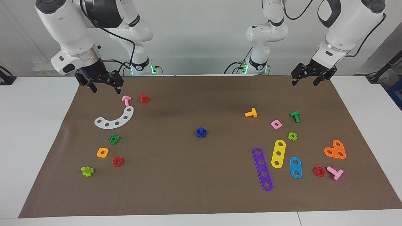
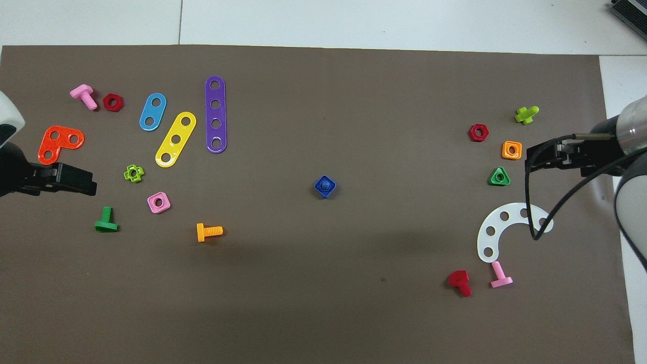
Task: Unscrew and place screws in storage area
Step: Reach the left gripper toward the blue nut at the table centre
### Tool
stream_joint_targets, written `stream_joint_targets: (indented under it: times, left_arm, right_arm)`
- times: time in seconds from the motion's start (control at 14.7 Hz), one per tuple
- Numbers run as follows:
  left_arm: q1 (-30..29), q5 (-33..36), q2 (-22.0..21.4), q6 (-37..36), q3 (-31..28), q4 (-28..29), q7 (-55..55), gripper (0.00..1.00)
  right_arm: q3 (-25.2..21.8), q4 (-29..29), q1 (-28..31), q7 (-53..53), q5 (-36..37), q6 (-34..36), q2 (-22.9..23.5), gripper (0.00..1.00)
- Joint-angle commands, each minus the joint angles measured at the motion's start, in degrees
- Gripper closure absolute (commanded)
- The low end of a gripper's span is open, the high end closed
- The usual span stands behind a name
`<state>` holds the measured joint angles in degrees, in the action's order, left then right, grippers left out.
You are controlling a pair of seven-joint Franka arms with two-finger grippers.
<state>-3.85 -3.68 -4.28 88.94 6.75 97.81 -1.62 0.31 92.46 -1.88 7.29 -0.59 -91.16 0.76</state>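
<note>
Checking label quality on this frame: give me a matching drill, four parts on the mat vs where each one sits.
Things:
1. blue bolt and nut
2. white curved strip
3. purple strip
4. orange bolt

Places:
A. toward the right arm's end, beside a pink bolt
B. middle of the mat, alone
C. toward the left arm's end, beside the yellow strip
D. toward the left arm's end, nearer to the robots than the pink square nut

Pairs: 1-B, 2-A, 3-C, 4-D
</note>
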Motion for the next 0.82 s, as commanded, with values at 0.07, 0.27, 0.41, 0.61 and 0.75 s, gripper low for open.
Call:
stream_joint_targets:
  times: [0.07,0.27,0.41,0.61,0.75]
  left_arm:
    - [3.13,2.44,-0.82,-1.41,-0.33,-0.77,3.71,0.0]
    - [4.37,2.8,-0.9,1.14,-0.16,0.18,5.13,0.0]
    - [4.37,2.37,-0.82,1.23,0.02,0.37,5.22,0.0]
    - [5.08,2.27,-0.73,1.32,0.02,0.8,5.31,0.0]
    - [5.08,2.27,-0.73,1.76,0.02,0.98,5.22,0.0]
  right_arm:
    - [0.22,1.14,0.83,-1.23,-0.99,0.11,-1.11,0.0]
    - [0.48,0.96,0.13,-1.23,-0.99,0.63,-1.11,0.0]
    - [1.01,1.05,-0.23,-1.58,-0.99,2.91,-2.25,0.0]
    - [1.63,0.96,0.3,-1.58,-0.99,2.48,-2.16,0.0]
    - [1.63,0.96,0.65,-1.58,-0.99,2.48,-2.17,0.0]
